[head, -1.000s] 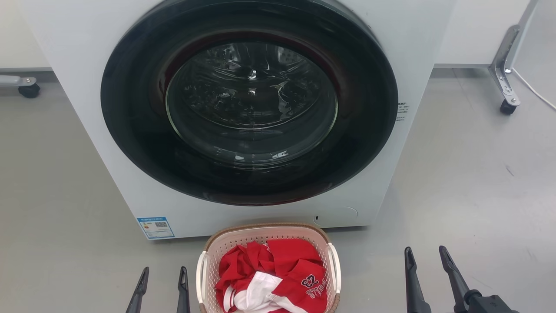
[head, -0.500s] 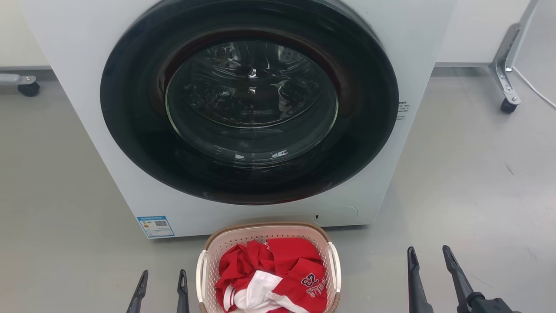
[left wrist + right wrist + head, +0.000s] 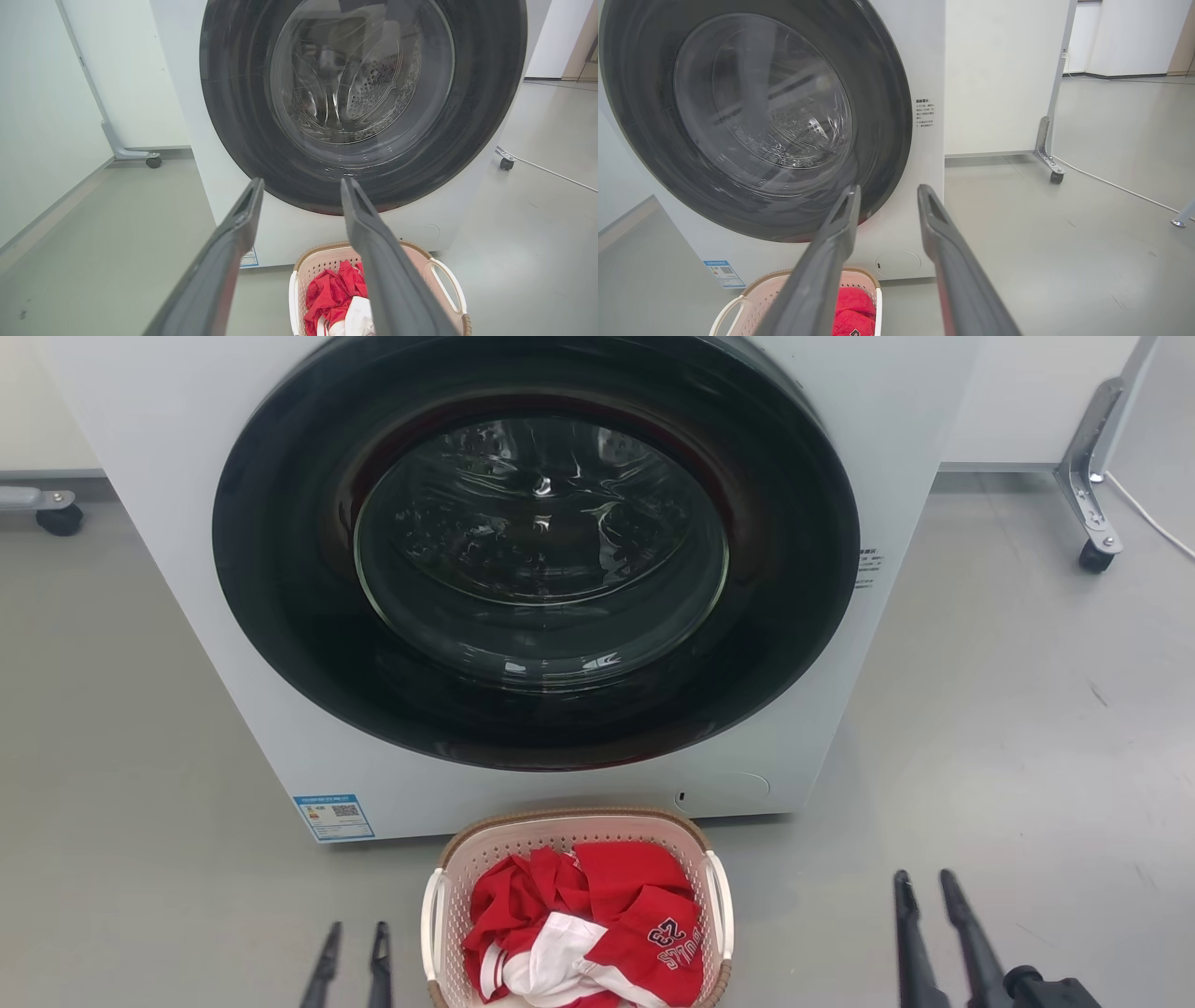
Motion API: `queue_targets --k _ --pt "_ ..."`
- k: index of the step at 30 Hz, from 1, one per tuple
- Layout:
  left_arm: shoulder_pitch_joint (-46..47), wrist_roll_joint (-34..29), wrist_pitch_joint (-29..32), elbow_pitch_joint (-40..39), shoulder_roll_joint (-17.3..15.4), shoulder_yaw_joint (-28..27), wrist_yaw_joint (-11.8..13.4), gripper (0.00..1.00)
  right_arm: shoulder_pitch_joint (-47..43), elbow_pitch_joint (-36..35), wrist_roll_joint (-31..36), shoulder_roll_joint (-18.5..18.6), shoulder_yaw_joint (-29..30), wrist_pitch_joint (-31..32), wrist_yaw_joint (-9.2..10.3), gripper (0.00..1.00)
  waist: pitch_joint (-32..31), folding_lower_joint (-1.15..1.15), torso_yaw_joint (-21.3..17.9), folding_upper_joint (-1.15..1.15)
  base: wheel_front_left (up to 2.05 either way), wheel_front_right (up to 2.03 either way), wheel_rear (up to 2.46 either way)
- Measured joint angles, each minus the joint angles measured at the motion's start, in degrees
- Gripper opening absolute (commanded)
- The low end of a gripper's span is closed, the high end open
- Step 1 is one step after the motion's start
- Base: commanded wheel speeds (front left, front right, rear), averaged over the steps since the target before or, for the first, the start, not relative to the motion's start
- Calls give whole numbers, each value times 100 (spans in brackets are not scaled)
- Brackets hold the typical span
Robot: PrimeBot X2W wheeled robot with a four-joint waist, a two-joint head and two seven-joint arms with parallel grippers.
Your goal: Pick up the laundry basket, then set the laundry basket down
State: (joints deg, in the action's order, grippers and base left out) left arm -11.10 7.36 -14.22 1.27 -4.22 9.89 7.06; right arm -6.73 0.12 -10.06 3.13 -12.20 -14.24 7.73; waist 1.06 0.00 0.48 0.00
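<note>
Grey floor (image 3: 1008, 709): smooth; the washer and the basket stand on it.
White washing machine (image 3: 159, 523): front faces the robot; its round dark door (image 3: 537, 551) is shut, and the drum shows through the glass.
Laundry basket (image 3: 569, 828): on the floor just in front of the washer's lower edge, below the door and between the two grippers. It stands upright with its mouth up. The brown-rimmed far end points at the washer, and the white handles face the robot's left and right. The head view's bottom edge cuts off the near end, so I cannot tell the long axis.
Red and white clothes (image 3: 597, 915): heaped inside the basket, with a "23" showing.
Right gripper (image 3: 924, 875): well to the right of the basket, fingers toward the washer, a narrow gap between them, holding nothing.
Left gripper (image 3: 357, 928): near the left handle but apart from it, fingers slightly parted, empty.
Blue sticker (image 3: 333, 817): on the washer's lower left corner.
</note>
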Motion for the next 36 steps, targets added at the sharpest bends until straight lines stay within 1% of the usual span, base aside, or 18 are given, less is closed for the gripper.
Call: queue_targets --k 3,6,8,11,12,13,15,16,29,32,33,36 --pt "-3 1 0 199 13 4 0 0 -17 219 -1 -8 -11 8 0 0 1 0 0 0 0 0 0" --pt "-3 22 2 255 22 -5 -7 0 -43 278 -63 -12 3 11 -23 0 2 0 -1 0 0 0 0" --pt "-1 102 47 283 23 -23 -56 0 -43 296 -138 -14 30 14 -37 0 1 0 -1 0 0 0 0" --pt "6 346 90 336 25 -59 -65 0 -40 352 -307 -14 88 65 -79 0 -2 0 -3 0 0 0 0" --pt "26 679 168 385 32 -144 -157 0 -1 400 -645 -18 175 169 -127 0 -6 0 -5 0 0 0 0" --pt "40 842 218 405 32 -185 -162 0 25 412 -871 -19 218 211 -169 0 -8 0 -6 0 0 0 0" --pt "51 1109 282 427 34 -204 -209 0 26 436 -1079 -21 259 265 -180 0 -10 0 -8 0 0 0 0" --pt "58 1192 305 437 35 -214 -212 0 28 448 -1198 -22 279 288 -220 0 -11 0 -8 0 0 0 0" --pt "302 2391 615 609 59 -422 -405 0 178 641 -2330 -37 566 619 -412 0 -26 0 -14 0 0 0 0" --pt "370 2617 691 670 62 -468 -417 0 218 708 -2586 -38 626 684 -436 0 -29 0 -16 0 0 0 0" --pt "391 2736 706 679 63 -494 -461 0 255 732 -2670 -40 648 717 -468 0 -30 0 -16 0 0 0 0" --pt "398 2971 767 725 65 -557 -471 0 283 764 -2921 -41 711 771 -504 0 -33 0 -18 0 0 0 0"
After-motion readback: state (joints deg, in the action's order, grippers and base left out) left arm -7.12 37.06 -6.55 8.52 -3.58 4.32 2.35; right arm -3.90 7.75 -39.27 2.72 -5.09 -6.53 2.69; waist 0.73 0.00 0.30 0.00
